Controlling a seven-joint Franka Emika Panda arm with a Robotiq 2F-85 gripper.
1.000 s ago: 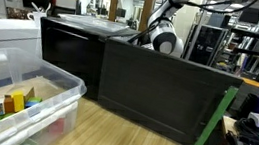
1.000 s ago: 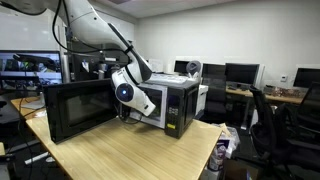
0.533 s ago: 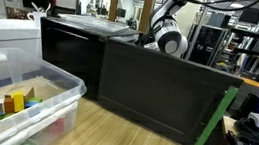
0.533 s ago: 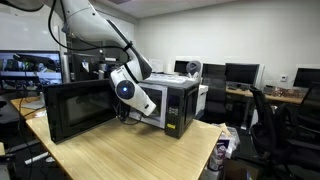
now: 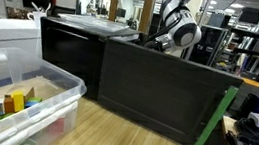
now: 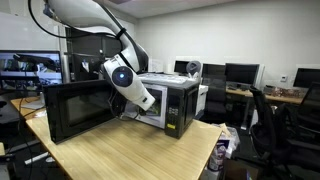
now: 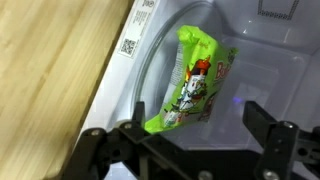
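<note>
A green snack bag lies on the glass plate inside a black microwave. The microwave's door stands wide open, and also shows in an exterior view. My gripper is open and empty. It hovers just in front of the bag, with one black finger on each side of it and neither touching it. In one exterior view the arm's white wrist is raised above the open door. The fingers are mostly hidden there.
The microwave stands on a wooden table. A clear plastic bin with colourful items sits near the front in an exterior view. Desks, monitors and an office chair stand beyond the table's edge.
The arm's wrist has risen and drawn back from the microwave opening over the last second. The door has stayed open.
</note>
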